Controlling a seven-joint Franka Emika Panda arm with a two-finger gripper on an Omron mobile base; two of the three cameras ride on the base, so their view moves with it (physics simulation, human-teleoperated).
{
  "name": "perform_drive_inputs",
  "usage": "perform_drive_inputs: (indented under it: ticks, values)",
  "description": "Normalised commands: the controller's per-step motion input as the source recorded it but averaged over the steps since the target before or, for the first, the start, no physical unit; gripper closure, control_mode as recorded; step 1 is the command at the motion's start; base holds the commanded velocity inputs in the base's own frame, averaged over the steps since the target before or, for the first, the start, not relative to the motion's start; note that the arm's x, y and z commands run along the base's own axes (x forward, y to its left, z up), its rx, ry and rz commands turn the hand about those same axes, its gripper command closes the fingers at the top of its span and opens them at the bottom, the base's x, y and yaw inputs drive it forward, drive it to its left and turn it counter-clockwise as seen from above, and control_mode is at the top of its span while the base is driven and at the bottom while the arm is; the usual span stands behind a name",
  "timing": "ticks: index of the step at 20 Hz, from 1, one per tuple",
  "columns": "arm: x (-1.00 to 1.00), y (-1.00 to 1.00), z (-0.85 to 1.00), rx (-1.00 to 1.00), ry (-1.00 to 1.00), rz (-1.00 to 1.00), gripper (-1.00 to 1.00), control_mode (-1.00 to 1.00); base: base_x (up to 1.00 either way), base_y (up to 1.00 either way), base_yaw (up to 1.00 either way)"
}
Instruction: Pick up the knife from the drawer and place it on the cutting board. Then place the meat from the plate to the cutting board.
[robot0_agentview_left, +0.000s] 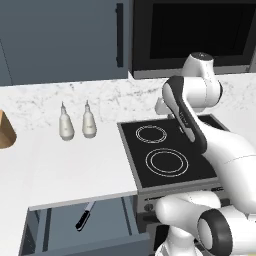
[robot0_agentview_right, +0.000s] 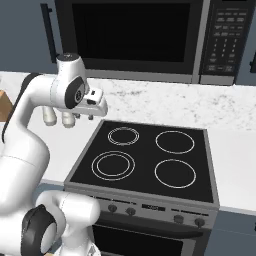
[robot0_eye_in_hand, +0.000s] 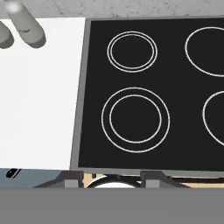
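A simulated kitchen: a white marble-look counter (robot0_agentview_left: 75, 165) runs beside a black four-ring stovetop (robot0_agentview_right: 145, 157), under a dark built-in microwave (robot0_agentview_right: 227, 42). The knife (robot0_agentview_left: 83, 218) lies well below and to the left of the gripper (robot0_agentview_right: 98, 106), in the open drawer (robot0_agentview_left: 80, 235) under the counter edge, its black handle toward the camera and its silver blade angled up toward the counter lip. In the hand view a bit of the black handle (robot0_eye_in_hand: 13, 173) shows at the lower left edge, past the counter's rim. The gripper hangs above the stovetop's back left corner, near the rear left ring (robot0_agentview_right: 123, 136); whether its fingers are spread or pressed together cannot be told. Two pale grey bottles (robot0_agentview_left: 77, 124) stand upright side by side on the counter, to the gripper's left. Farther left still, a tan wooden object (robot0_agentview_left: 6, 131) sits at the edge of the left base view.
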Motion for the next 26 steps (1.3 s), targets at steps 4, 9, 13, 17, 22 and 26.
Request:
perform_drive_inputs:
  ticks: [4,9,13,17,22,26]
  values:
    - [-0.22,0.0,0.0,0.0,0.0,0.0,-1.0,-1.0,0.0,0.0,0.0]
    - [-0.77,0.0,0.0,-0.01,-0.09,0.0,-1.0,-1.0,0.0,0.0,0.0]
    - [-0.94,0.01,0.0,0.0,-0.06,0.0,-1.0,-1.0,0.0,0.0,0.0]
    - [-0.87,0.0,-0.01,0.0,0.0,0.0,-1.0,-1.0,0.0,0.0,0.0]
    - [-0.74,0.0,0.0,0.0,-0.01,0.0,-1.0,-1.0,0.0,0.0,0.0]
    - [-0.64,-0.02,0.0,0.0,-0.02,0.0,-1.0,-1.0,0.0,0.0,0.0]
